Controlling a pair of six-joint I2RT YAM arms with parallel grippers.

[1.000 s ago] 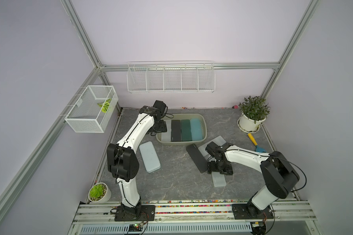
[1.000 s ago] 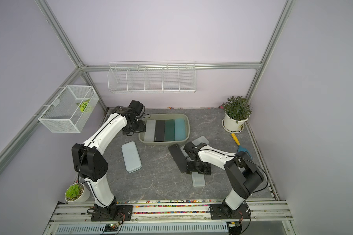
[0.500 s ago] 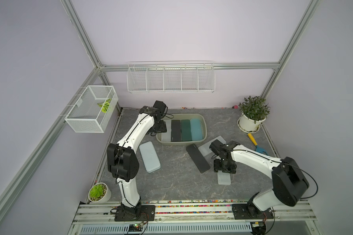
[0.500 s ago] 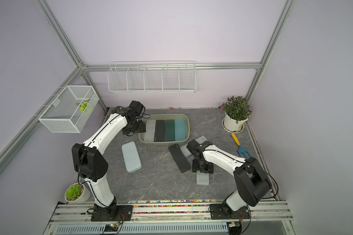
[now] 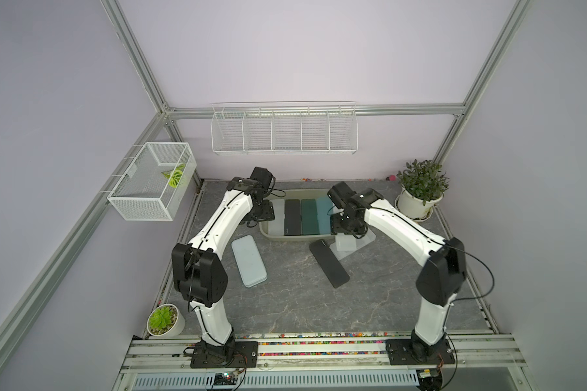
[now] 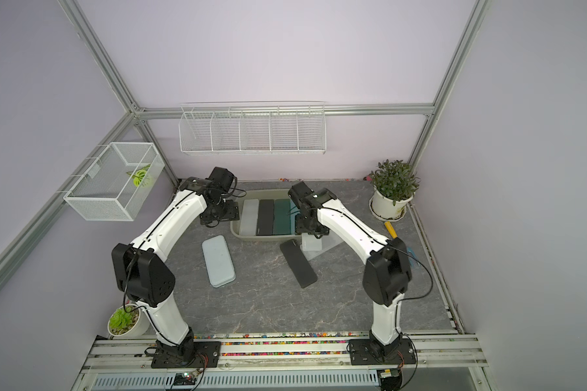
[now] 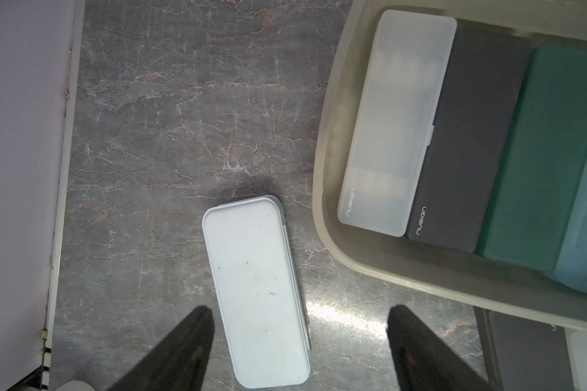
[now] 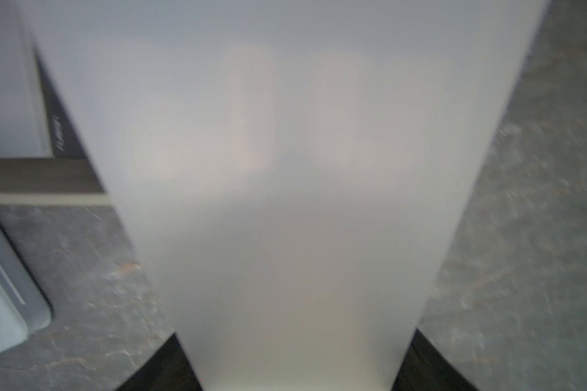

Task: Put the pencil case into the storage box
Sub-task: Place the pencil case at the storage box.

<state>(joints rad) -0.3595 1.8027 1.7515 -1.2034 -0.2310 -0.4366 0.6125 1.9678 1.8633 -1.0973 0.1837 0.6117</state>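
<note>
Clamping frosted pencil case (image 8: 295,169), right pincer (image 8: 295,338)

We see frosted pencil case (image 8: 292,189) filling frame, clamped in right end effector (image 8: 295,333); storage box (image 8: 38,176) edge alongside, desk (image 8: 522,237) below.

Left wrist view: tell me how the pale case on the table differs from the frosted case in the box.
The pale case is opaque with rounded corners; the frosted case is translucent, squarer, and bears a printed logo. The pale case is wider than the frosted case. It lies on the table, outside the box; the frosted case lies inside, against a black case. Both are long, closed and flat.
</note>
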